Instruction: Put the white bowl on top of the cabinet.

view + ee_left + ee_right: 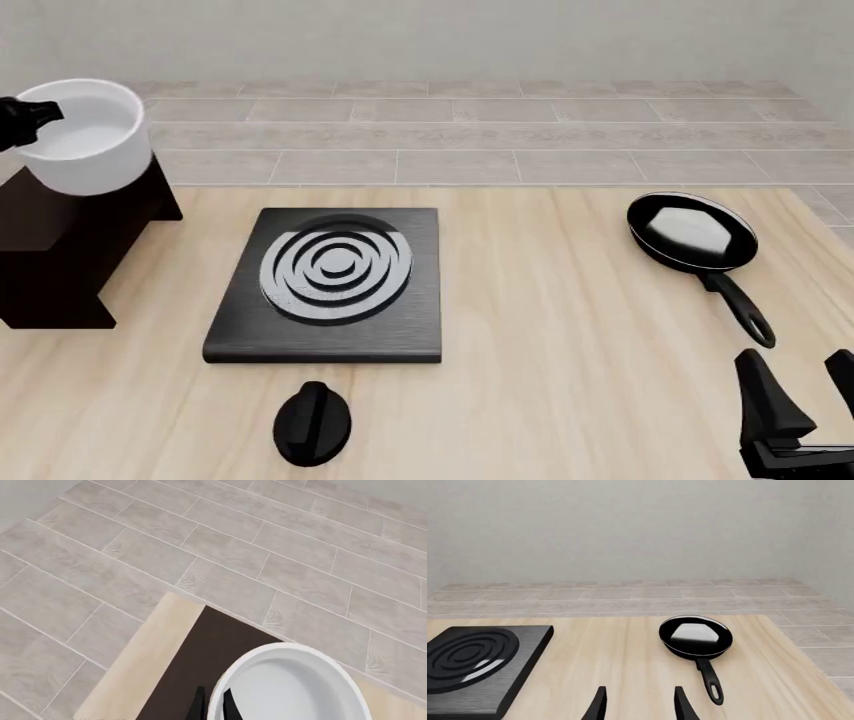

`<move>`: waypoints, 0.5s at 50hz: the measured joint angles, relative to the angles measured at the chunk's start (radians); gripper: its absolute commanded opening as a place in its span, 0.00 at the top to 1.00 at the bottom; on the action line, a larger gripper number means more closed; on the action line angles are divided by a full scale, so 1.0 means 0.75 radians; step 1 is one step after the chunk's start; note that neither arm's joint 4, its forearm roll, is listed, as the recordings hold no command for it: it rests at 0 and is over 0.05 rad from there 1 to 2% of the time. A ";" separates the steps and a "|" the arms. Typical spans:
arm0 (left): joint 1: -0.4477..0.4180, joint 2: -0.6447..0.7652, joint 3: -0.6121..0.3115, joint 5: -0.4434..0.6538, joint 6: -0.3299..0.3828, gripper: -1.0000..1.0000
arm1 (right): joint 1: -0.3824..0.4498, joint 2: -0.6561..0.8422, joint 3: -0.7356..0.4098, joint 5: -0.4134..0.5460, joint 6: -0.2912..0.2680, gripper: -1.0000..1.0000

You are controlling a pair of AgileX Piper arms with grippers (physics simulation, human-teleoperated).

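The left claw grips the rim of the white bowl, holding it over the cabinet at the table's left edge. Lowering and release seem left. The right claw hangs open, idle.

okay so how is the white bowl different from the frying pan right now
The white bowl is deep with tall sides; the frying pan is shallow, black, with a long handle. The bowl is at the cabinet, far left, with the left gripper shut on its rim; the pan lies on the table, far right, apart from the open right gripper. The bowl looks empty; the pan has a white patch inside. Both are round.
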 measured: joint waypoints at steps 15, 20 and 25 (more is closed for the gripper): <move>0.053 0.009 -0.002 -0.010 0.004 1.00 | 0.000 0.000 0.000 0.000 0.000 0.00; 0.072 0.008 -0.001 -0.011 0.008 1.00 | 0.000 0.000 0.000 0.000 0.000 0.00; 0.091 0.007 0.000 -0.011 0.011 1.00 | 0.000 0.000 0.000 0.000 0.000 0.00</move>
